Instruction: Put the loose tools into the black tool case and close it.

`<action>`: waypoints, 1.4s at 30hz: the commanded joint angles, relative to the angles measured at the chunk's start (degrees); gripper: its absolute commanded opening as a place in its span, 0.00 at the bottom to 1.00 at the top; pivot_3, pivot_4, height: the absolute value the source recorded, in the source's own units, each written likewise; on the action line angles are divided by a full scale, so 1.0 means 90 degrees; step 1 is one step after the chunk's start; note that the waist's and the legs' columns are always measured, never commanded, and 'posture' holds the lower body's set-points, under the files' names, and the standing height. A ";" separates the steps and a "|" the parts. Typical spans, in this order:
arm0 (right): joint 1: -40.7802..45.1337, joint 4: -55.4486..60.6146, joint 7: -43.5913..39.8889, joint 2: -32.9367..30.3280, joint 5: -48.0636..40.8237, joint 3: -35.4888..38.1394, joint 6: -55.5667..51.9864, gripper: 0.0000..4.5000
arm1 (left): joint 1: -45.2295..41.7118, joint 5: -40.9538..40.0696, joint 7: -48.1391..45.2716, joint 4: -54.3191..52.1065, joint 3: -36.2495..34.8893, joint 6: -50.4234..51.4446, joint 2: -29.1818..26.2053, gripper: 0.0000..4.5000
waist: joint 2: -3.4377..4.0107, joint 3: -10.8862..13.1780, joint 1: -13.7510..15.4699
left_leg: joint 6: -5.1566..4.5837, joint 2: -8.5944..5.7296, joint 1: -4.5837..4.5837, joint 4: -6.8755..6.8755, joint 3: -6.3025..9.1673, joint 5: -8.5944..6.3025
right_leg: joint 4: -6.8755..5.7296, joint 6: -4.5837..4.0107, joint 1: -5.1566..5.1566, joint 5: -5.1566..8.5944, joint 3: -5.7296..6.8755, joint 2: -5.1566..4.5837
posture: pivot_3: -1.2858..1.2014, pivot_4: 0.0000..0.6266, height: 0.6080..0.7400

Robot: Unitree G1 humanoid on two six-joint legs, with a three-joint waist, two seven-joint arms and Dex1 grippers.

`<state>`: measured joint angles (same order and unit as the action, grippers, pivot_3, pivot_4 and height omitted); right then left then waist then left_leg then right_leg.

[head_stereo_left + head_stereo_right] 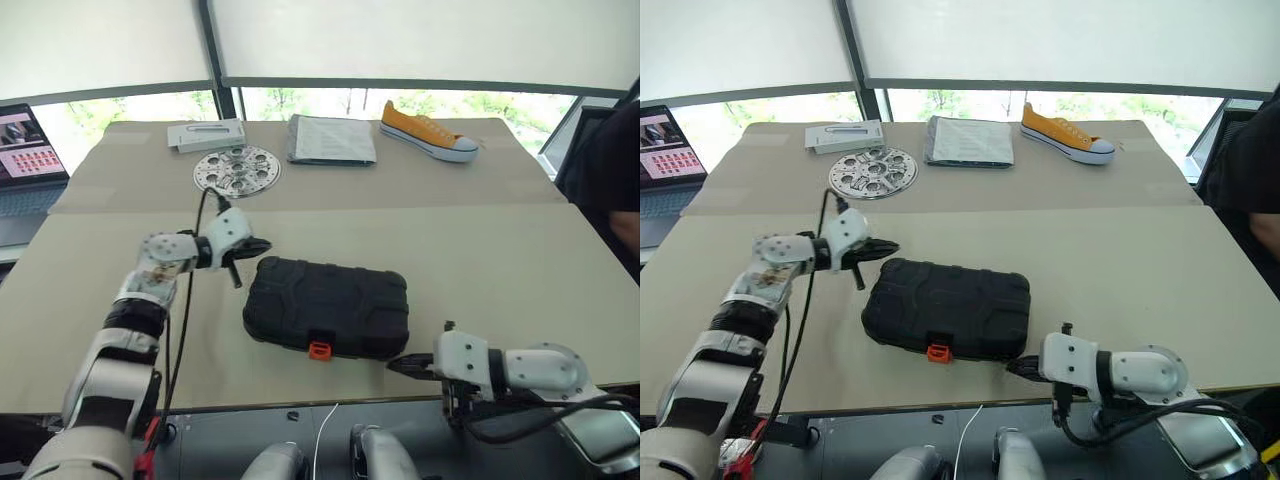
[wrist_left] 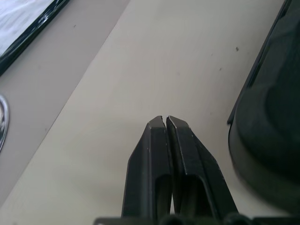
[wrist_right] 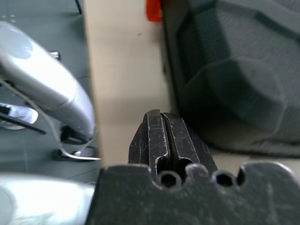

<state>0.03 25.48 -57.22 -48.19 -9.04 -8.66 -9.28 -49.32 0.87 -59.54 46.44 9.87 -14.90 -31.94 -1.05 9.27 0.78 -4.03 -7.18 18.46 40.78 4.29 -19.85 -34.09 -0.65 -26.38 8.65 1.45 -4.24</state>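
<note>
The black tool case (image 1: 328, 306) lies closed on the table, its small orange latch (image 1: 319, 350) facing the near edge. The loose tools are out of view. My left gripper (image 1: 262, 244) hovers just off the case's far-left corner, shut and empty; its fingertips (image 2: 165, 123) press together beside the case's edge (image 2: 267, 117). My right gripper (image 1: 395, 365) sits at the case's near-right corner by the table edge, shut with nothing held. In the right wrist view its fingers (image 3: 164, 123) point along the case's side (image 3: 234, 70), with the latch (image 3: 153, 9) beyond.
At the back of the table (image 1: 480, 250) lie a round metal disc (image 1: 237, 170), a grey flat box (image 1: 206, 134), a flat plastic-wrapped package (image 1: 333, 139) and a yellow sneaker (image 1: 428, 131). A laptop (image 1: 25, 160) stands at far left. A person's dark sleeve (image 1: 610, 170) shows at right.
</note>
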 commanded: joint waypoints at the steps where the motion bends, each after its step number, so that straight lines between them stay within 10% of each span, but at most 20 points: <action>1: 0.0410 -0.0234 0.0346 0.0206 0.0282 0.0010 -0.0119 0.00 | -0.0182 0.0129 -0.0260 0.0210 0.0080 -0.0577 0.0026 0.02 | 0.0000 0.0000 -0.0026 | 0.0000 0.0001 0.0000 0.0002 0.0000 0.0000 | -0.0002 -0.0001 0.0000 0.0000 -0.0007 -0.0001 | 0.52 0.24 1.00; 11: 0.1011 -0.1376 0.1042 0.0382 0.0880 0.0411 0.0227 0.00 | 0.0914 -0.0509 -0.2087 -0.1581 0.0107 -0.0318 -0.0547 0.02 | 0.0004 -0.0002 -0.0030 | -0.0005 0.0001 -0.0004 -0.0002 0.0000 0.0001 | -0.0012 -0.0002 -0.0008 -0.0001 -0.0028 0.0004 | 0.52 0.24 1.00; 21: 0.0125 -0.0300 0.0102 -0.0026 -0.0313 0.0879 -0.0336 0.00 | 0.0468 -0.1858 -0.2585 -0.3555 -0.0126 0.2889 -0.0556 0.02 | 0.0004 -0.0002 -0.0011 | -0.0008 0.0000 0.0016 0.0014 0.0016 0.0000 | -0.0010 -0.0001 -0.0009 -0.0001 -0.0013 0.0002 | 0.52 0.24 1.00; 42: 0.0911 -0.0741 0.0625 0.1218 0.0524 -0.0728 -0.0443 0.00 | 0.0908 -0.0193 -0.2391 -0.2818 0.1467 0.0230 0.0058 0.02 | 0.0063 -0.0078 0.0007 | -0.0006 0.0001 -0.0029 0.0012 0.0008 0.0000 | -0.0016 -0.0001 0.0026 0.0000 -0.0038 0.0002 | 0.52 0.24 1.00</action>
<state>7.17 17.99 -52.15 -37.53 -4.26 -15.45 -14.25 -42.64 -4.60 -80.91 18.17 20.56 -12.92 -31.11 -0.48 8.56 0.84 -4.09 -7.16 18.19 40.89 4.37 -19.85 -34.25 -0.66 -26.14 8.64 1.09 -4.20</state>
